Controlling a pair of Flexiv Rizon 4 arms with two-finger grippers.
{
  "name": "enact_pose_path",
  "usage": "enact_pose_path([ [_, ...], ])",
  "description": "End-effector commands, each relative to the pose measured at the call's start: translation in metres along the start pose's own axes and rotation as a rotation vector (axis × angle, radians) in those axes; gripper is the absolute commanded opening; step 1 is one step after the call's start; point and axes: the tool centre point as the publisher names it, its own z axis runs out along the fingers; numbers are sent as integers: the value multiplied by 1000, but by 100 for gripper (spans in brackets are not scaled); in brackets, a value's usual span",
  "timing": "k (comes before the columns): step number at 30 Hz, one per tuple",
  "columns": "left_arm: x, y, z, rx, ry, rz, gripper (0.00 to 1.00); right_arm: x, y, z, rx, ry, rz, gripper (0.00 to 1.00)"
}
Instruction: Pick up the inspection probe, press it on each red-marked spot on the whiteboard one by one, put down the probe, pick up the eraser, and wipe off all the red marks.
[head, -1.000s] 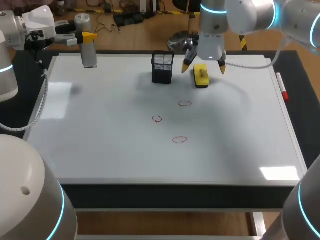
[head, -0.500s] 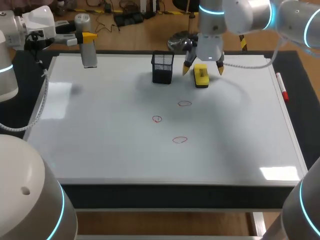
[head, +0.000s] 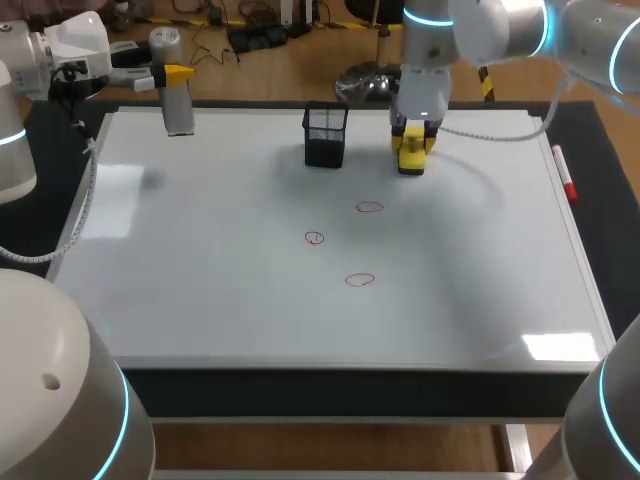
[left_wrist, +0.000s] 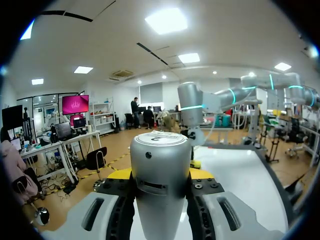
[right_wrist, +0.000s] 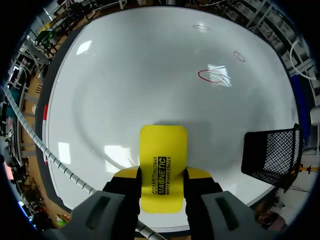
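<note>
My right gripper (head: 413, 140) stands at the back of the whiteboard (head: 200, 250), shut on the yellow eraser (head: 412, 155). In the right wrist view the eraser (right_wrist: 162, 150) lies flat on the board, and both fingers of the right gripper (right_wrist: 162, 176) press its sides. Three red marks (head: 369, 208) (head: 315, 238) (head: 360, 280) sit mid-board, ahead of the eraser. At the back left corner my left gripper (head: 175, 76) is shut on the silver inspection probe (head: 177, 100). The probe (left_wrist: 161, 175) stands upright between the left gripper's yellow tips.
A black mesh holder (head: 325, 136) stands just left of the eraser, beside my right gripper (right_wrist: 270, 155). A red marker (head: 565, 177) lies along the board's right edge.
My right gripper came down over the eraser and its fingers closed from wide open onto its sides; the eraser shifted slightly right. The left arm and the probe have not moved.
</note>
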Motion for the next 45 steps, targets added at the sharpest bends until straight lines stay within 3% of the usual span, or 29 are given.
enact_pose_path([
  [1,1,-1,0,2,-2,1,0,16,7,-23,20,6,52,0],
  [11,1,-1,0,2,-2,1,0,80,22,-44,47,11,251,0],
  [28,1,-1,0,2,-2,1,0,175,64,-38,32,-51,476,0],
  [38,1,-1,0,2,-2,1,0,199,76,-28,20,-45,508,0],
  [45,1,-1,0,2,-2,1,0,200,80,-25,18,-50,491,0],
])
